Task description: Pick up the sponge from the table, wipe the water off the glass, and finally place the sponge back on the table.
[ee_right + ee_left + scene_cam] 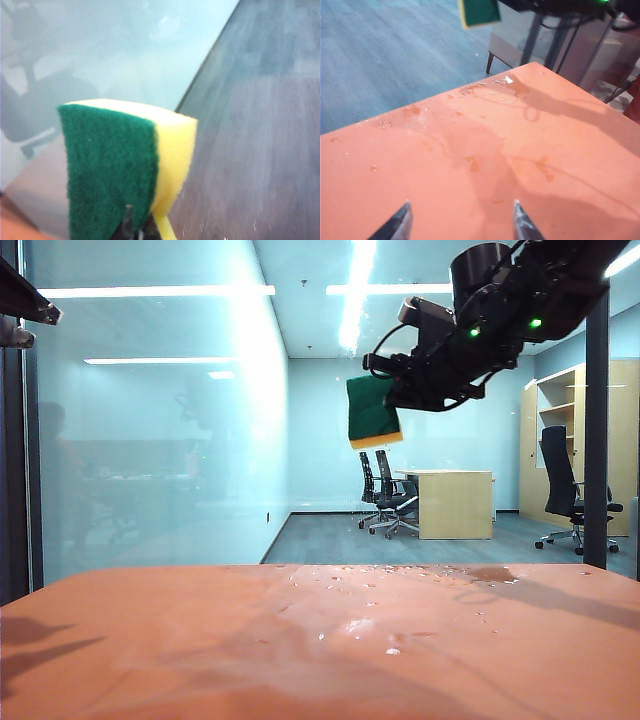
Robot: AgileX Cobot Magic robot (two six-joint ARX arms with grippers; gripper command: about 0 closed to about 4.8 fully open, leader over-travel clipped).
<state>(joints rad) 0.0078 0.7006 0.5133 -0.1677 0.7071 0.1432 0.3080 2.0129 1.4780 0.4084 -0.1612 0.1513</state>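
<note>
The sponge [372, 412], yellow foam with a dark green scouring face, hangs high in the air close to the glass [150, 440]. My right gripper [402, 398] is shut on one end of it. In the right wrist view the sponge [115, 165] fills the foreground and the right gripper [140, 226] pinches its edge, with fine water specks [260, 222] on the pane behind. My left gripper [462, 205] stands open high over the orange table [470, 150], holding nothing. Water droplets [360, 625] and a wet patch [492, 574] lie on the table near the glass.
Dark vertical frame bars stand at the right [597, 430] and the left [15, 460] of the glass. Behind the pane are office chairs [385, 495] and a light wooden desk [455, 502]. Part of the left arm [25, 300] shows at the upper left.
</note>
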